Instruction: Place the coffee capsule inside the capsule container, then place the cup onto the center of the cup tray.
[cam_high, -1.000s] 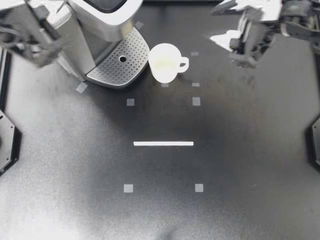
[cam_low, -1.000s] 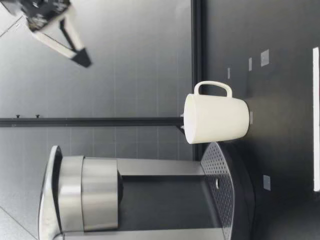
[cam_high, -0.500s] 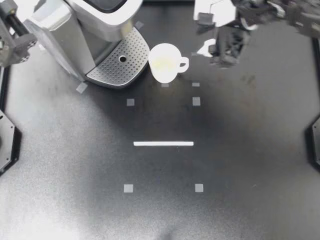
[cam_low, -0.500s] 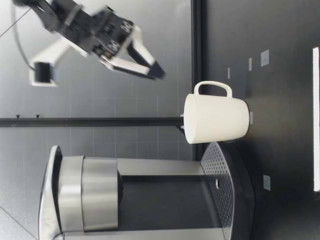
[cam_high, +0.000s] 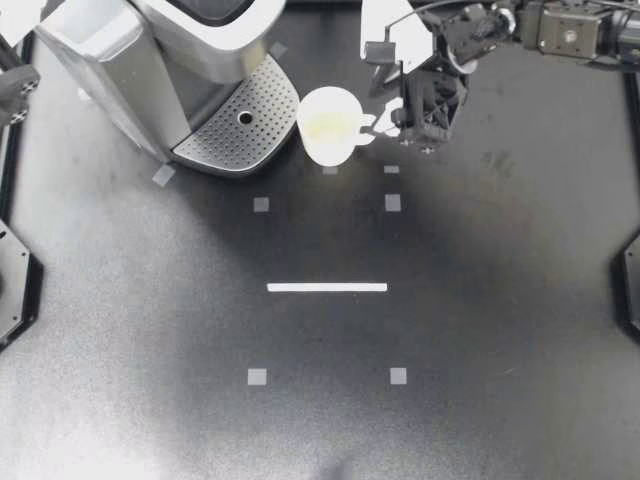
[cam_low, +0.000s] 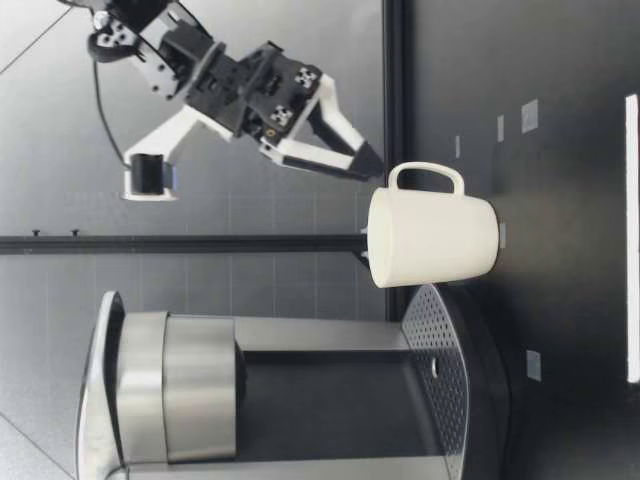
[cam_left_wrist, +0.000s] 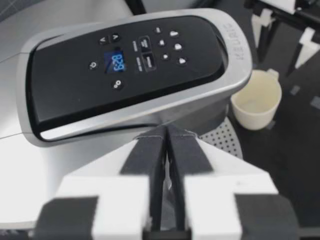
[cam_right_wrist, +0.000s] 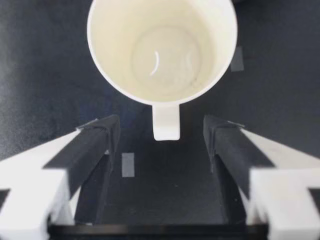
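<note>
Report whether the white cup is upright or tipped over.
Upright. The cup stands on its base with its mouth facing up; the right wrist view looks straight down into its bare bottom.

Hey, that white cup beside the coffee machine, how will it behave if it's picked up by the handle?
The cup looks like glazed ceramic: likely stiff, fairly heavy, a bit slippery. It's empty, so nothing should spill. Gripped by its small handle alone, it may swivel; tapering toward its base, a high push might tip it.
</note>
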